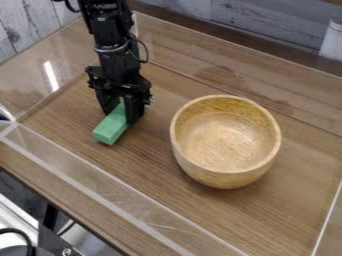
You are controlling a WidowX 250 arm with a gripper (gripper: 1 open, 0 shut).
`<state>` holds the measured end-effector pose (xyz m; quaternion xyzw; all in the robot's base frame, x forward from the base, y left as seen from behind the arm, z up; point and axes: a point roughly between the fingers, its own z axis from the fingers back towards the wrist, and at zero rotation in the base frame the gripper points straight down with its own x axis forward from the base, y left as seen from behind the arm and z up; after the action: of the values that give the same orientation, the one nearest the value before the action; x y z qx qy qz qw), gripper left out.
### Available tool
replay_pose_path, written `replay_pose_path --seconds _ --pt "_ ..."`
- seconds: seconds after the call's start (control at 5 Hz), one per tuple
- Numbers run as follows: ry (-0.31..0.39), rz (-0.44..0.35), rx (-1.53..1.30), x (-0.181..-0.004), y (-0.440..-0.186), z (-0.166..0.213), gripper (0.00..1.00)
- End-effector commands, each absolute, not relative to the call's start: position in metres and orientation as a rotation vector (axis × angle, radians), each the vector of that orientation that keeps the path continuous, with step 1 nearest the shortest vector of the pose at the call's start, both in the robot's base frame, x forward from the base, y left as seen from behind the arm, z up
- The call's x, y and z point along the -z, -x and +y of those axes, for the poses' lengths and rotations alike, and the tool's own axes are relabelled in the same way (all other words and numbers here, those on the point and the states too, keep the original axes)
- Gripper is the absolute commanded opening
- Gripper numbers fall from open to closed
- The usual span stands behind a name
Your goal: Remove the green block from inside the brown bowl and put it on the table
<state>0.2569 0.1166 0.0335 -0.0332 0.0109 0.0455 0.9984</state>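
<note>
Your claw [120, 106] is pinching the upper end of the block [111, 127], jaws pressed against its sides, pointing straight down. The block is already out of the bowl [226, 140]; it hangs tilted from the claw, its far end up between the jaws and its near end low over the desk [160, 205], either touching the wood or just above it. You cannot tell which from this angle.

That uncertainty is your main risk. If you let go while the low end is off the surface, the block will likely drop, tip and roll or skid, since it leaves the jaws at a slant. If the low end is already down and you press further, the block may lever against the jaws, twist out of the pinch or jam under the claw.

Watch the withdrawal too. The jaws sit just around the block's top, so a lift that is not straight up could drag or flip it.

The bowl stands well apart to the right, empty, and looks unlikely to be struck. The clear wall [34, 140] on the left is nearer, so keep any sideways move small.
</note>
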Motion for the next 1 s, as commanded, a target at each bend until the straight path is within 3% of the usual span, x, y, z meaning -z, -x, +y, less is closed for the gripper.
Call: replay_pose_path --seconds 0.0,0.8 --pt "0.049 -0.008 -0.108 -0.0417 -0.2606 0.1247 0.00" --pt "0.061 0.011 -0.139 -0.0379 -0.2583 0.1260 0.00"
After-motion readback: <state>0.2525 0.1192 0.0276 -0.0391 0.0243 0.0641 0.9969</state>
